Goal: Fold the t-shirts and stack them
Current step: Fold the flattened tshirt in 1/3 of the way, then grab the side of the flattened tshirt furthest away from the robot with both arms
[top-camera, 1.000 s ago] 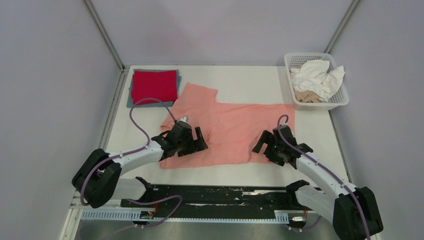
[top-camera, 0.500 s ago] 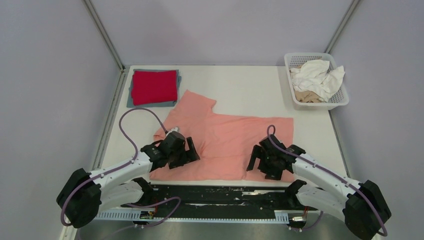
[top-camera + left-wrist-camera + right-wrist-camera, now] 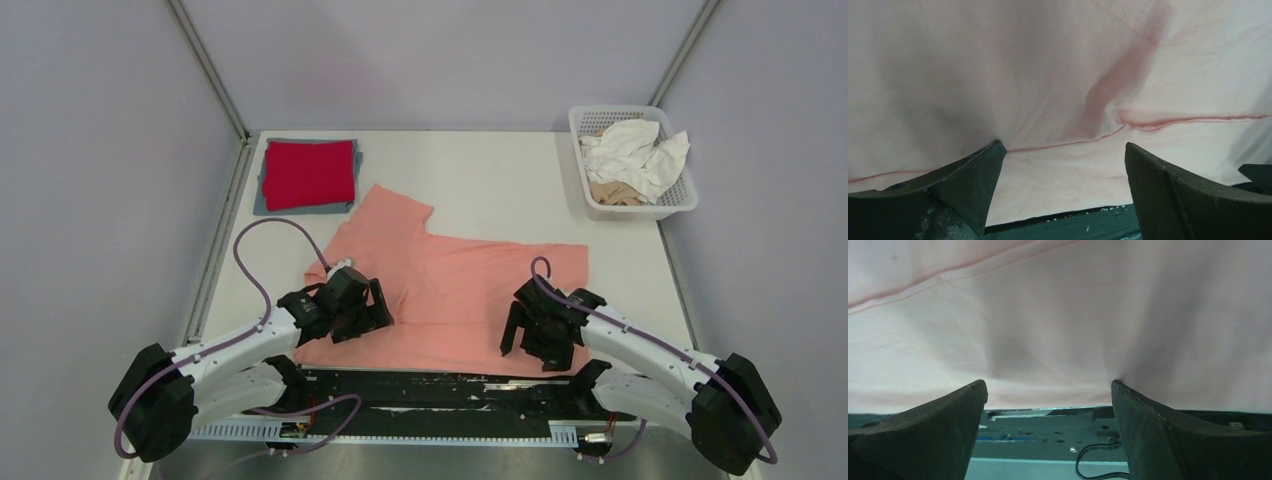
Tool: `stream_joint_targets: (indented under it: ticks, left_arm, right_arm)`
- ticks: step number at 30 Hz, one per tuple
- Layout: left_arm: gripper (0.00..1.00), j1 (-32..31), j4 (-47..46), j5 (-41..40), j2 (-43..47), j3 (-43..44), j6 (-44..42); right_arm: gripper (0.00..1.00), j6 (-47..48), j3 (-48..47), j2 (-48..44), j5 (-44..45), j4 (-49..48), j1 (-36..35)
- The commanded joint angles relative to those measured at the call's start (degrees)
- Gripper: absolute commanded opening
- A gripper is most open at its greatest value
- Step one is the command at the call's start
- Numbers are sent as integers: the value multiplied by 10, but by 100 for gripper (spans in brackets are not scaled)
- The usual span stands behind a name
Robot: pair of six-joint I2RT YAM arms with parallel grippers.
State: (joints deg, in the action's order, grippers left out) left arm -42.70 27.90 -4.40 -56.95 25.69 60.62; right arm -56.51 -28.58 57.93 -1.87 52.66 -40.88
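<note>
- The salmon-pink t-shirt (image 3: pixel 450 285) lies spread flat across the middle of the counter (image 3: pixel 500 175). One short sleeve reaches toward the far-left corner, and the shirt's near edge lies along the black rail (image 3: pixel 430 385) at the front.
- In the left wrist view the same cloth (image 3: pixel 1058 75) fills nearly the whole picture. A stitched seam and a soft crease run across it, and the near edge ends just above the dark rail.
- The left tool (image 3: pixel 362 308) rests low on the shirt's near-left part with its jaws spread wide. From the wrist, the left tool (image 3: pixel 1063 150) shows one of its fingers (image 3: pixel 980 167) pressing its tip into the cloth, which puckers there. Nothing is clamped.
- The right tool (image 3: pixel 535 335) sits on the shirt's near-right corner, also spread wide. In its own view the right tool (image 3: pixel 1048 385) has both fingertips lying over the pink cloth (image 3: pixel 1058 315), and it pinches no fold.
- The red t-shirt (image 3: pixel 308 173) lies folded square at the far-left corner of the counter. It sits on top of a folded grey-blue t-shirt (image 3: pixel 262 205), whose edges show around it.
- The white t-shirts (image 3: pixel 635 150) lie crumpled in the white lattice basket (image 3: pixel 680 205) at the far right, with a beige t-shirt (image 3: pixel 612 192) beneath them.
- A purple cable (image 3: pixel 250 260) loops from the left arm over the counter's left side.
</note>
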Motion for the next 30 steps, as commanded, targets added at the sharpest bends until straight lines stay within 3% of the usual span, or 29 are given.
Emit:
stream_joint_targets:
  ticks: [1,8,13,17,22,27,30]
  left_arm:
    - [100,-1,69,-59,-8,17,-17]
    - [100,6,28,-124,-23,152,-110]
    - [100,106,-11,-97,-108,272,-176]
    - [100,180,-28,-53,-235,388,-223]
    - [100,227,-56,-38,-401,549,-294]
    - [100,285,7,36,-611,745,-333]
    - [100,294,21,61,-683,843,-361]
  right_arm:
    - [100,8,-53,-45,117,55,-3]
    - [100,76,-168,-71,230,-22,-1]
    - [100,129,-199,-63,313,-87,11]
    - [100,183,-196,-49,269,-170,80]
    - [100,203,-180,-4,165,-222,200]
    - [100,223,-158,23,133,-235,234]
    - [100,226,-147,31,114,-239,249]
